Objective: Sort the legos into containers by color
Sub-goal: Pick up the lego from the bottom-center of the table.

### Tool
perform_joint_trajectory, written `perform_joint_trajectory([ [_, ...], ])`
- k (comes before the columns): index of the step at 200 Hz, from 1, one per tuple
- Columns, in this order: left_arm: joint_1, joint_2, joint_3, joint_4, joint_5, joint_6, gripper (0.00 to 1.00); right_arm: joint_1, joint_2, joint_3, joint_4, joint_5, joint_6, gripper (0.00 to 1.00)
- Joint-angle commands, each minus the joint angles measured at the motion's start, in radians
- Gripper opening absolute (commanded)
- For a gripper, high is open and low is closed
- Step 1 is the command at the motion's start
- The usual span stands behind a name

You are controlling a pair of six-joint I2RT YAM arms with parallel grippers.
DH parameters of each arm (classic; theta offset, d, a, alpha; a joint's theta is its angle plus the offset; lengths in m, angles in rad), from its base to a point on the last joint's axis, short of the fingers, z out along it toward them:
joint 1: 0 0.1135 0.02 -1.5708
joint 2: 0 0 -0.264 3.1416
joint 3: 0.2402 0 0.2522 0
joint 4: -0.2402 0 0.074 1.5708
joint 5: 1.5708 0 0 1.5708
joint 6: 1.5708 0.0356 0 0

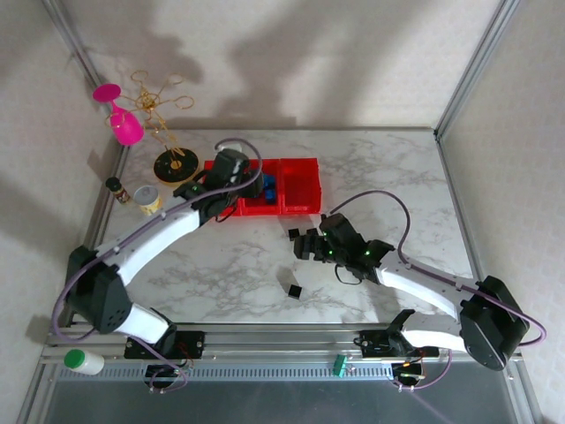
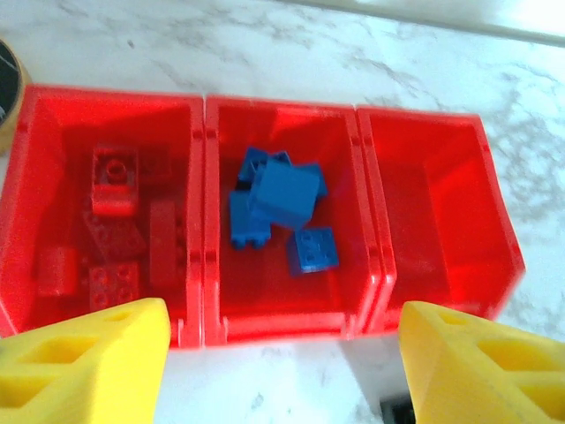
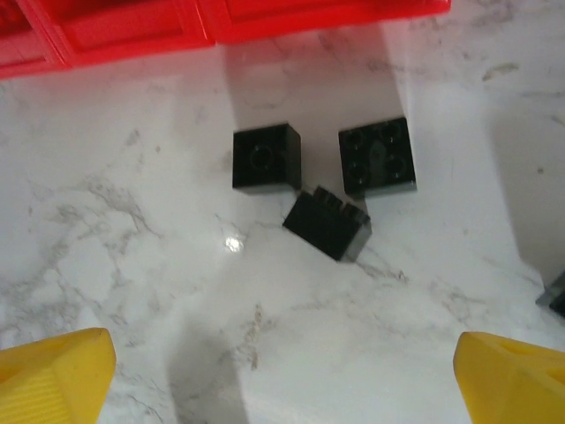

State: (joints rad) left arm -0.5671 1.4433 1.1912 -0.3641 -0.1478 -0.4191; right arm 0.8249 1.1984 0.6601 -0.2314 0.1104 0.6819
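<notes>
1. At the bottom of the right wrist view, the right tool [image 3: 282, 380] stands wide, holding nothing; above it, mid-frame, three black legos [image 3: 328, 225] cluster on the table [image 3: 132, 265].
2. Judged light, rigid, slick; pinch one across flat opposite sides, upper-left brick first.
3. The left tool [image 2: 282, 375] hangs wide, empty, over the containers [image 2: 205, 221]: red legos [image 2: 115, 221] left, blue legos [image 2: 281, 199] centre.
</notes>
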Motion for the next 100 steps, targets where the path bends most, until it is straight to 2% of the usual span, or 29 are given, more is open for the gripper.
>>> perform_joint_trajectory([
  [1, -0.025, -0.106, -0.117, 0.024, 0.077, -0.029, 0.72, 0.041, -0.018, 0.010, -0.087, 0.058, 0.054, 0.99],
  [44, -0.091, -0.276, -0.319, 0.031, 0.115, -0.081, 0.82, 0.143, -0.022, -0.015, -0.138, 0.125, 0.178, 0.99],
  [84, -0.125, -0.425, -0.474, 0.055, 0.122, -0.147, 0.99, 0.257, 0.019, -0.016, -0.191, 0.188, 0.301, 0.99],
  [100, -0.130, -0.468, -0.528, 0.081, 0.140, -0.161, 1.00, 0.310, 0.045, -0.016, -0.203, 0.212, 0.370, 0.99],
])
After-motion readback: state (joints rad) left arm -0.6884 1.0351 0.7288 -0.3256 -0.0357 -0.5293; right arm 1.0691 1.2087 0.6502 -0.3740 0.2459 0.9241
